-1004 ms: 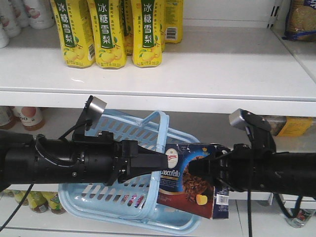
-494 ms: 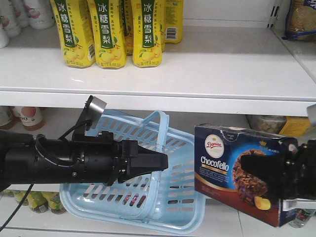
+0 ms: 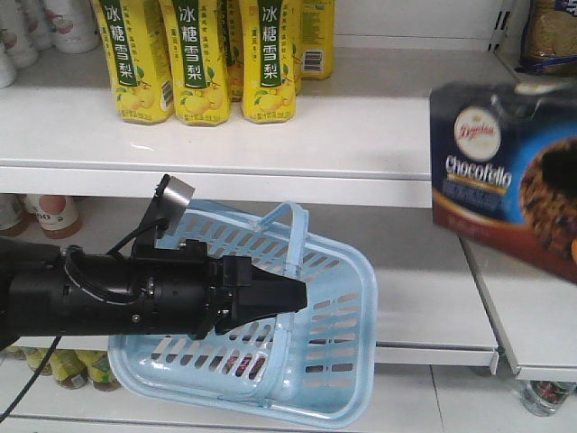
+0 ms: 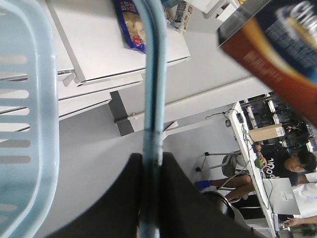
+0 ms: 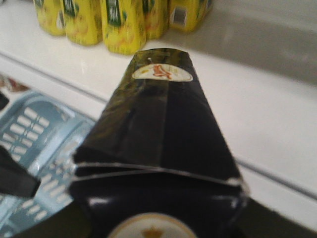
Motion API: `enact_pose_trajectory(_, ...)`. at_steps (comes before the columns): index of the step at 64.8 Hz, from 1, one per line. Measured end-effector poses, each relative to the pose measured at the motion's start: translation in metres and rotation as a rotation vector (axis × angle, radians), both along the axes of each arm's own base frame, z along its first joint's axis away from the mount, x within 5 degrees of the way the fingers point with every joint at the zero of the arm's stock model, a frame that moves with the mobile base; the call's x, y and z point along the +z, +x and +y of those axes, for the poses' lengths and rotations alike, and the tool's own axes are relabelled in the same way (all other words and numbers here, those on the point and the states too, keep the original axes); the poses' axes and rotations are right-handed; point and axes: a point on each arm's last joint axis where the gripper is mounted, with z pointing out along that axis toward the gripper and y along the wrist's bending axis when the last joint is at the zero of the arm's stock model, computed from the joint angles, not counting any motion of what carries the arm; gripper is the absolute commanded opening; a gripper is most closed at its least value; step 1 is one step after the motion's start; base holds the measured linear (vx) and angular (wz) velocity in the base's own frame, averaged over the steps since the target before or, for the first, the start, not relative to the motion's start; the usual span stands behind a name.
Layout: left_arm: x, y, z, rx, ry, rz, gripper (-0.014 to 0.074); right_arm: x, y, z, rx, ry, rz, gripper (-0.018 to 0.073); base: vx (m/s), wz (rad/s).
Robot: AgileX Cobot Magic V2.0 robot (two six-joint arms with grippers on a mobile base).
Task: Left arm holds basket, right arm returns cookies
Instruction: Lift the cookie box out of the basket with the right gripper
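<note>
The light blue basket (image 3: 335, 298) hangs tilted in front of the lower shelf. My left gripper (image 3: 290, 294) is shut on its hoop handle (image 4: 153, 74), which runs straight between the two black fingers (image 4: 124, 203). The dark navy cookies box (image 3: 500, 171) hangs in the air at the right, level with the upper shelf, clear of the basket. In the right wrist view the cookies box (image 5: 158, 124) fills the centre and bottom, held in my right gripper (image 5: 161, 220), whose fingers barely show at the lower corners. The right arm is out of the front view.
Yellow drink cartons (image 3: 194, 59) stand at the back left of the white upper shelf (image 3: 379, 126). A cookie packet (image 3: 552, 32) sits at the top right. Bottles (image 3: 68, 368) line the bottom left. A seated person (image 4: 277, 163) shows in the left wrist view.
The cookies box has risen from in front of the basket, up and right to upper-shelf height. The right arm has left the front view. The left arm and basket have barely moved.
</note>
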Motion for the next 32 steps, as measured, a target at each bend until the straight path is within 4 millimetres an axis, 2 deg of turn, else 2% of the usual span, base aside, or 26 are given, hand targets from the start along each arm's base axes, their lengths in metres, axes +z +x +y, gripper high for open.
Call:
enact_pose_trajectory(8, 0.0, 0.0, 0.0, 0.0, 0.0, 0.0, -0.0006, 0.022, 0.003, -0.004, -0.067, 0.038, -0.147, 0.0217, 0.0, 0.0)
enact_pose_trajectory(14, 0.0, 0.0, 0.0, 0.0, 0.0, 0.0, -0.0006, 0.026, 0.016, -0.008, -0.126, 0.081, -0.198, 0.0217, 0.0, 0.0)
enact_pose_trajectory(23, 0.0, 0.0, 0.0, 0.0, 0.0, 0.0, -0.0006, 0.019, 0.051, -0.014, -0.214, 0.099, -0.197, 0.0217, 0.0, 0.0)
enact_pose_trajectory(32, 0.0, 0.0, 0.0, 0.0, 0.0, 0.0, -0.0006, -0.001, 0.093, -0.018, -0.262, 0.068, -0.138, 0.0217, 0.0, 0.0)
